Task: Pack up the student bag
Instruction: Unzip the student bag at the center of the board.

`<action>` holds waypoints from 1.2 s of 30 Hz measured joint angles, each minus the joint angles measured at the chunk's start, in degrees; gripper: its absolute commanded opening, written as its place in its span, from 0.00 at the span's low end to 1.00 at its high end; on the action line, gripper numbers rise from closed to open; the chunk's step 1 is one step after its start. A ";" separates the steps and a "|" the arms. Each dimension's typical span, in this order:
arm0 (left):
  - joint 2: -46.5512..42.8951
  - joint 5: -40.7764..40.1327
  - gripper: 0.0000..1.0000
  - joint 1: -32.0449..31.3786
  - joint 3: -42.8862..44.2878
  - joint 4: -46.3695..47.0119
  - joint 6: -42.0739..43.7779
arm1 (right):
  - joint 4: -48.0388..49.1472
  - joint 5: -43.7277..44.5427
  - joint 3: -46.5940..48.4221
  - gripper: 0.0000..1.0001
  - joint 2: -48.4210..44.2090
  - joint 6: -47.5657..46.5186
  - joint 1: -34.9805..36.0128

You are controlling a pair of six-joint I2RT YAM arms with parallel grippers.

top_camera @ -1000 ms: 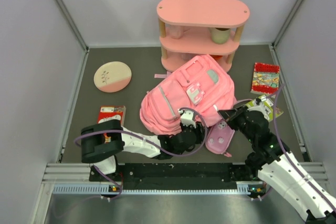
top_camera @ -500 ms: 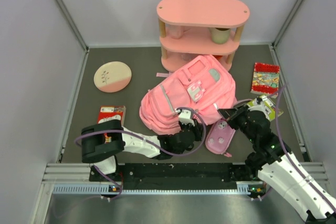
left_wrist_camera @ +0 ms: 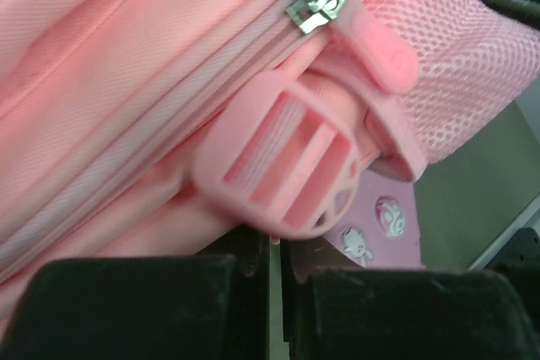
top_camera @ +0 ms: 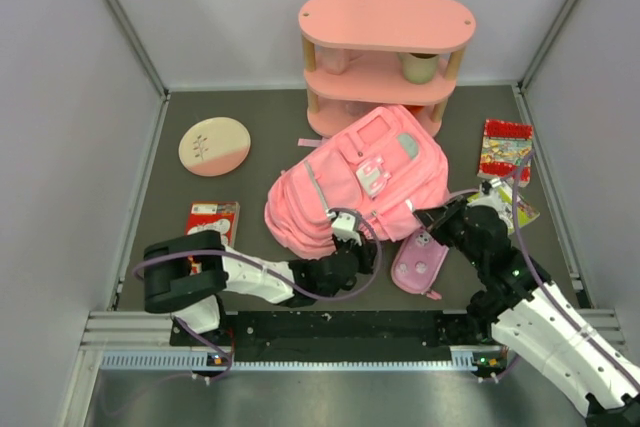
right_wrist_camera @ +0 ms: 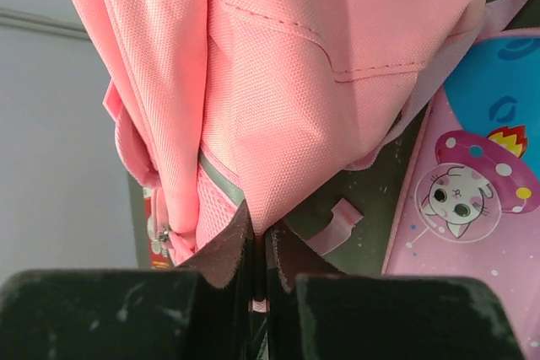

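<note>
closing within the last second, the left gripper (left_wrist_camera: 274,250) now has its jaws together just under the strap buckle (left_wrist_camera: 278,170) of the student bag (top_camera: 370,177), which lies at the centre of the top view. the right gripper (right_wrist_camera: 260,246) pinches the bag's fabric, so opening the bag probably comes next.

The student bag (top_camera: 390,162) is pink (mint flap pocket (top_camera: 372,180)), pencil case (top_camera: 420,265) purple-pink with a cartoon cat

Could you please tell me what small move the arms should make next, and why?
Probably a short move of the left end effector to the left. It appears shut on the student bag just below a pink buckle, the right end effector pinches the bag's edge, and the zip looks closed.
</note>
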 measured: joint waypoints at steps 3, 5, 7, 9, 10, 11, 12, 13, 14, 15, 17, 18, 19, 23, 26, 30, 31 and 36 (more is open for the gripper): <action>-3.43 2.32 0.00 0.46 -3.96 -0.48 0.22 | -0.55 0.13 1.60 0.00 3.48 -2.16 -0.70; -6.16 4.33 0.00 0.70 -6.54 -1.44 0.37 | -1.05 -1.07 2.51 0.00 5.81 -3.82 -2.40; -8.85 5.92 0.00 0.72 -8.35 -3.17 0.37 | -1.27 -3.45 2.86 0.00 7.87 -5.77 -5.16; -11.47 7.56 0.00 0.61 -9.70 -4.96 0.55 | -1.09 -5.11 2.86 0.00 9.27 -6.78 -8.46; -12.57 8.37 0.00 0.55 -10.03 -5.90 0.72 | -0.81 -6.47 2.93 0.00 10.40 -7.54 -10.19; -13.46 9.11 0.00 0.33 -10.21 -6.78 1.14 | -0.35 -7.72 2.99 0.00 11.98 -8.26 -11.65; -14.14 9.77 0.00 0.11 -10.23 -7.76 1.73 | 0.17 -8.68 3.06 0.00 13.33 -9.03 -12.74; -14.75 10.36 0.00 -0.22 -10.21 -8.74 2.32 | 0.94 -9.86 3.21 0.00 15.30 -9.94 -13.79; -15.08 10.88 0.00 -0.55 -10.19 -9.51 2.93 | 1.44 -10.97 3.74 0.00 17.68 -10.84 -14.64; -15.23 11.19 0.00 -1.11 -9.92 -10.78 3.85 | 1.84 -11.87 4.24 0.00 19.61 -11.69 -15.06; -15.17 11.52 0.00 -2.56 -8.72 -13.77 5.86 | 2.84 -14.10 5.64 0.00 24.09 -13.55 -15.72; -15.06 11.50 0.00 -3.41 -7.89 -15.28 6.82 | 3.32 -15.21 6.32 0.00 25.83 -14.47 -15.87; -14.84 11.52 0.00 -4.22 -7.06 -16.59 7.63 | 3.67 -15.93 6.78 0.00 26.88 -15.08 -15.89; -11.96 11.98 0.00 -7.89 -2.80 -19.69 9.22 | 6.62 -19.06 7.69 0.00 30.12 -17.49 -15.93; -9.86 12.59 0.00 -8.92 -1.14 -20.09 9.07 | 6.88 -21.11 9.33 0.00 33.75 -19.10 -16.00; -7.41 10.21 0.00 -8.55 1.44 -22.01 7.41 | 6.93 -23.30 14.25 0.15 41.11 -21.24 -16.59; -7.15 9.94 0.00 -8.13 1.84 -22.27 7.06 | 6.93 -23.85 15.47 0.28 42.82 -21.77 -16.90; -6.64 12.20 0.00 -3.48 2.47 -22.71 4.07 | 9.60 -23.28 19.17 0.87 45.72 -24.37 -19.45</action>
